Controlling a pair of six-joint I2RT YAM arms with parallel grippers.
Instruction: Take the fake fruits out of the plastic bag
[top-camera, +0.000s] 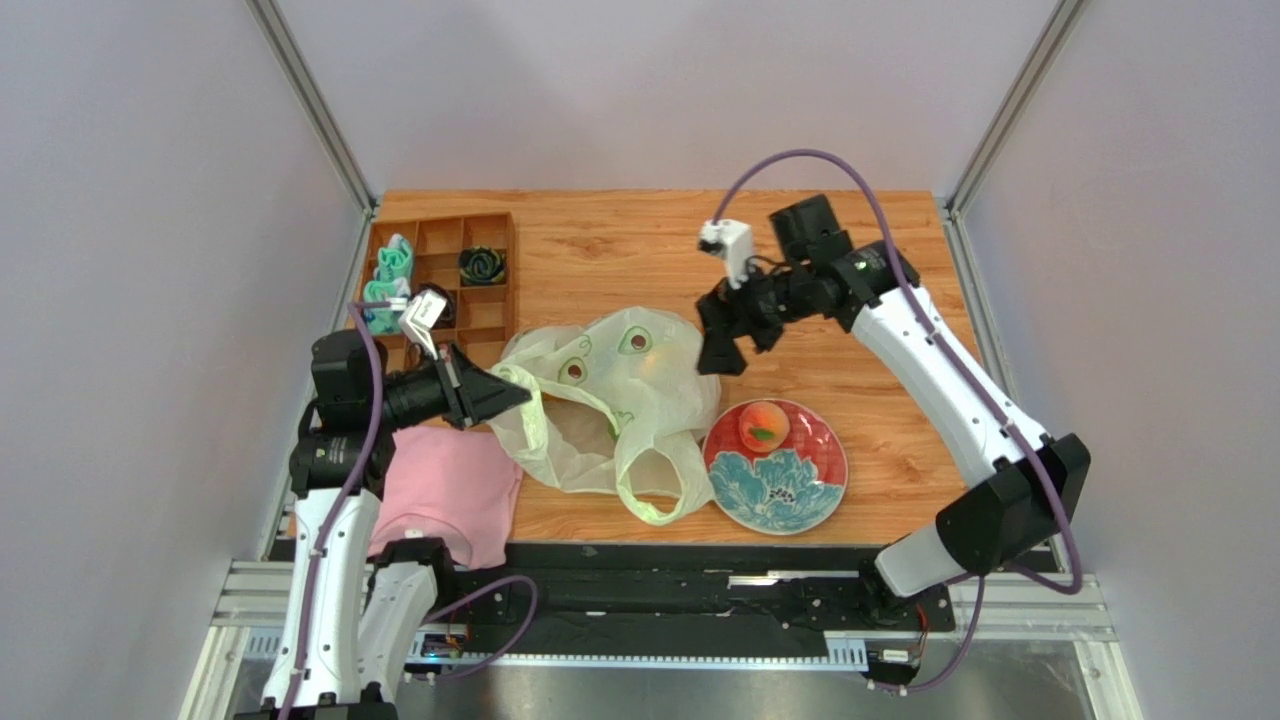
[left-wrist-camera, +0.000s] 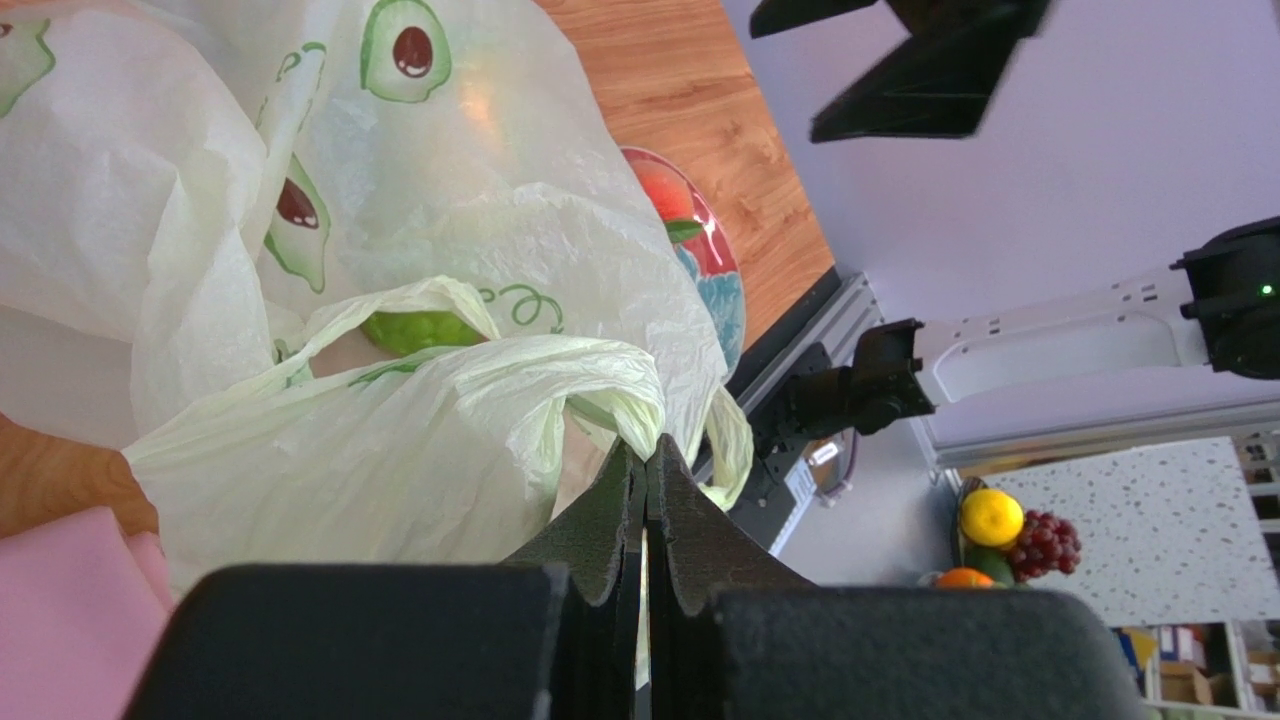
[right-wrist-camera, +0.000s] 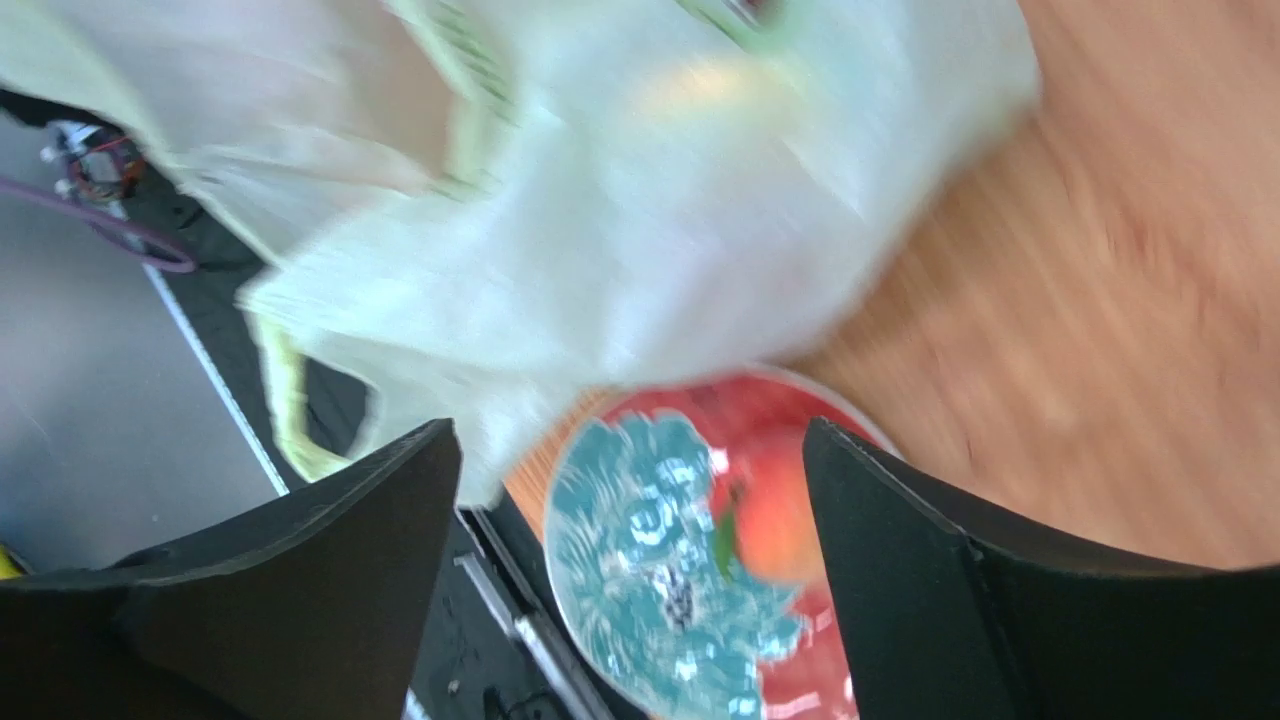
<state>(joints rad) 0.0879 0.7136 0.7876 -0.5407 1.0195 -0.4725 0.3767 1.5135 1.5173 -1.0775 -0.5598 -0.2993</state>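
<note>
Bag (top-camera: 631, 390): lies crumpled in the middle of the wooden table (top-camera: 631, 240), its long axis running left to right between the two arms, and it is too rumpled to call flat.
Bag's heading: the gathered rim points left, toward the left arm; one handle loop (top-camera: 661, 492) trails off toward the near edge, beside the plate.
Left gripper (left-wrist-camera: 649, 450): jaws pressed together on a bunched fold of the bag's rim, at the bag's left end, above the far corner of the pink cloth (top-camera: 443, 488).
Right gripper (right-wrist-camera: 628, 443): jaws spread wide with nothing between them, hanging in the air over the bag's right end and touching nothing that I can see.
Green fruit (left-wrist-camera: 409, 330): only a glossy sliver shows from the left wrist view, tucked inside the bag under the lifted rim.
Peach (top-camera: 763, 426): out of the bag, sitting on the red half of the plate (top-camera: 781, 492), a green leaf on its upper side.
Plate's place: just right of the bag, near the front edge, with the bag's edge close against its rim.
Wooden divider tray (top-camera: 451, 278): at the far left corner, right up against the bag's far left edge.
</note>
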